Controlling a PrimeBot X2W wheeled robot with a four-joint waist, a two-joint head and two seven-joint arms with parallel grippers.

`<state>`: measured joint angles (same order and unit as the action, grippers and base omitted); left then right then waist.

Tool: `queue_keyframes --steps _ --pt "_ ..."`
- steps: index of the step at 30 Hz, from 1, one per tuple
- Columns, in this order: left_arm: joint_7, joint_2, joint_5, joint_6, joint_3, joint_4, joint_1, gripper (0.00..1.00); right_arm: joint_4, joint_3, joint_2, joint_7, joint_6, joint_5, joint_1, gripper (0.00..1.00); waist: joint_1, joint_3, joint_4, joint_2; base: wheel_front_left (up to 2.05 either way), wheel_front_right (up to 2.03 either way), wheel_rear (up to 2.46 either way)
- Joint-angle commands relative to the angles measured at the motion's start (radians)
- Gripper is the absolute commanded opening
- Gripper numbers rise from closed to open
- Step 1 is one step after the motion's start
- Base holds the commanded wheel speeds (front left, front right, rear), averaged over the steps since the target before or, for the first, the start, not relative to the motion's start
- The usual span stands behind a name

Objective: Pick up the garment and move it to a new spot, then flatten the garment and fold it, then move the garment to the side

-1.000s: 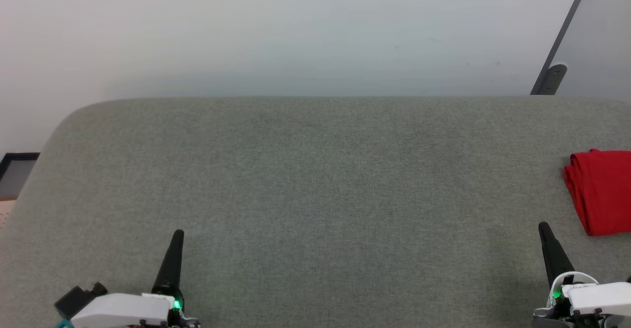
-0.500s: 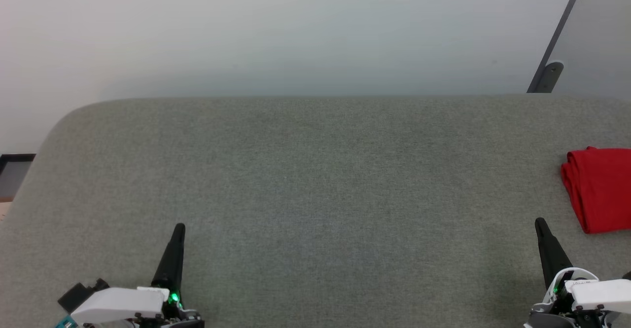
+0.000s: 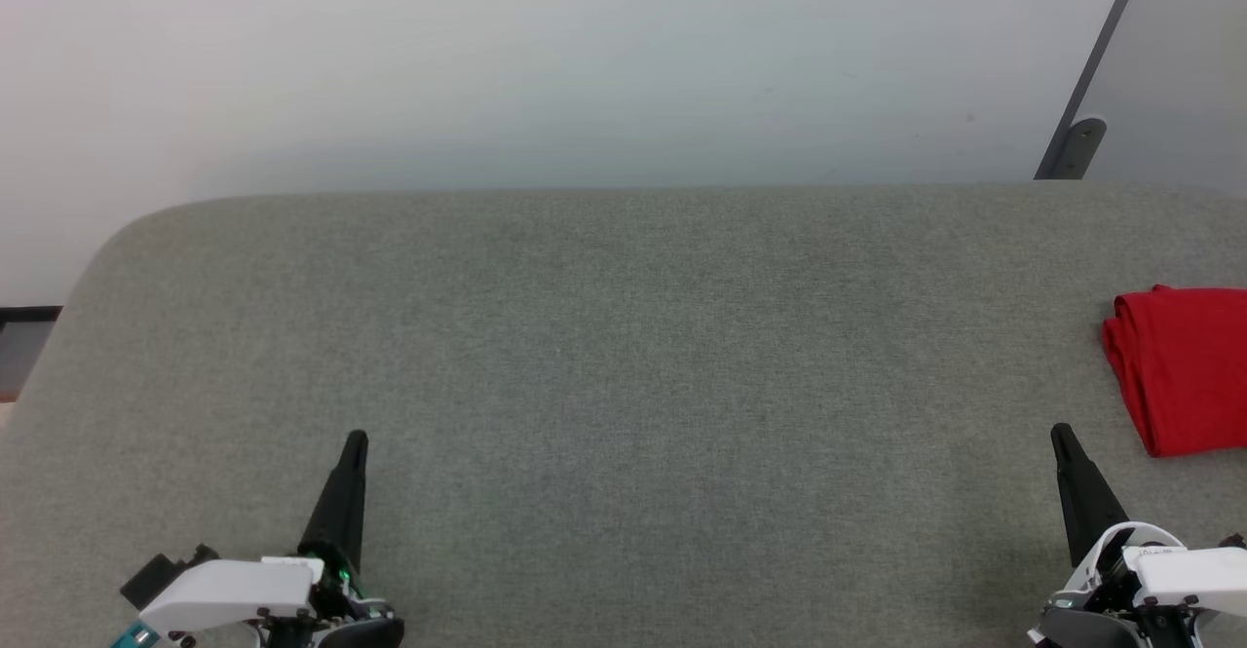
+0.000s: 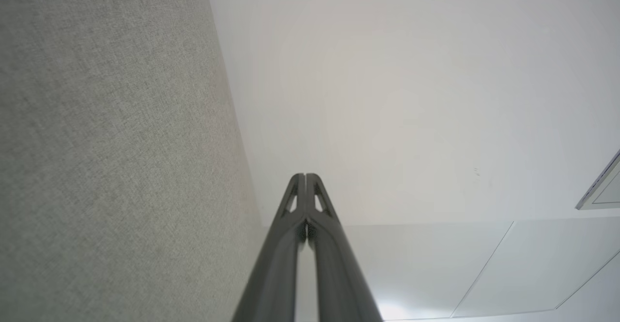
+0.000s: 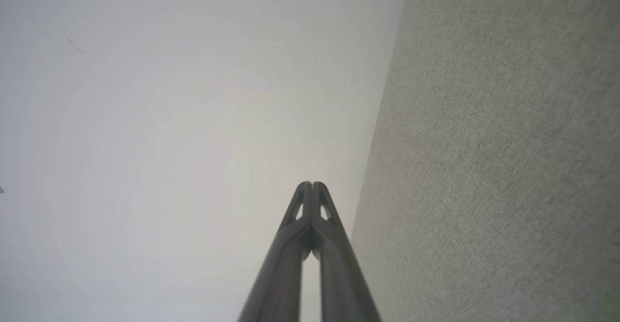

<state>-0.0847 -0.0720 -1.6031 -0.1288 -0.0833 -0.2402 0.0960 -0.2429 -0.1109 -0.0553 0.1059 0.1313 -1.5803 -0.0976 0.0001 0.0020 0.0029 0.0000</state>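
The garment [image 3: 1184, 367] lies folded as a compact red bundle at the far right of the grey fabric surface [image 3: 623, 356], cut off by the head view's right edge. My right gripper [image 3: 1060, 432] stands shut and empty at the lower right, a short way left of and nearer than the garment. At the lower left my left gripper [image 3: 357, 438] is shut and empty, far from the garment. In the left wrist view the left gripper [image 4: 305, 175] has its fingers pressed together; the right wrist view shows the right gripper [image 5: 312, 183] closed the same way.
A pale wall [image 3: 585, 63] rises behind the surface's far edge. A grey slanted bar with a bracket [image 3: 1076, 146] stands at the upper right. The surface's rounded left corner [image 3: 136, 224] drops off to a dark floor strip [image 3: 24, 322].
The whole head picture has shifted a little, so the camera moved. Both grippers sit slightly higher in the view, still shut. The garment lies as before.
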Motion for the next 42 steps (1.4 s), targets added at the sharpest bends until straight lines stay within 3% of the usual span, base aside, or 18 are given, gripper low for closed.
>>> queue_keyframes --steps 1,42 --pt "-0.004 0.002 -0.012 -0.003 -0.003 -0.002 0.011 0.0 -0.001 -0.003 0.004 0.005 -0.001 -0.018 -0.015 0.0 -0.0001 0.0 0.0 0.0 0.0 0.0 0.0" --pt "-0.019 0.011 -0.021 -0.003 -0.016 -0.006 0.017 0.0 -0.003 -0.004 0.007 0.011 -0.001 -0.034 -0.013 0.0 -0.0001 0.001 -0.003 0.0 0.0 0.0 0.0"
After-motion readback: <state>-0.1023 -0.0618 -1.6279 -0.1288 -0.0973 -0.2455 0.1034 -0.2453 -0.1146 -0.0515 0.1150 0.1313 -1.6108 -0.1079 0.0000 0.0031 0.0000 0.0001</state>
